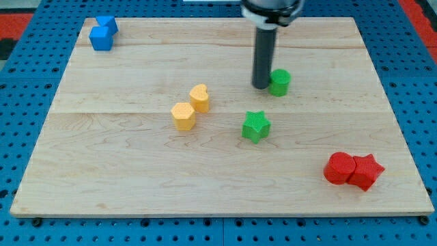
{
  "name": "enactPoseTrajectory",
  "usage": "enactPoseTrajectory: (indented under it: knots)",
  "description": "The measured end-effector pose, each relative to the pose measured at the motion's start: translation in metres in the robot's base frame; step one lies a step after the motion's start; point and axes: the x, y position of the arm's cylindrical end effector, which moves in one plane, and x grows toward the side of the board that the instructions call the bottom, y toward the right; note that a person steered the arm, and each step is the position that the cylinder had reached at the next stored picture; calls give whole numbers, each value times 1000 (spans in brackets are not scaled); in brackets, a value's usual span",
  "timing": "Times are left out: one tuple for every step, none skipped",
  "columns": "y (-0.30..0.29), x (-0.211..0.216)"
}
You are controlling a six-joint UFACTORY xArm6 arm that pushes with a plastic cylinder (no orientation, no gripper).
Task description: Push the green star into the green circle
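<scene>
Near the desk (136,178) centre, slightly toward the view's right, the ridged green star (256,126) is shown lying flat. Farther back, the green circle (279,82) is touched by my tip (261,85) on its left side; no fingers are fitted.

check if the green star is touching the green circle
Apart. The camera view shows bare board between the green star and the green circle.

Pale wood board (136,171) on blue pegboard (27,75). Green star (256,126), green circle (279,82). Two yellow blocks (190,107) centre-left, two blue blocks (103,33) upper left, two red blocks (353,170) lower right. Dark rod (264,58).
</scene>
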Motion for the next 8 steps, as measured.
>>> enactPoseTrajectory:
  knots:
    - [33,1]
    - [6,33]
    - [19,90]
    - [8,125]
    - [-76,132]
    - [-96,113]
    - [-91,95]
    - [-56,95]
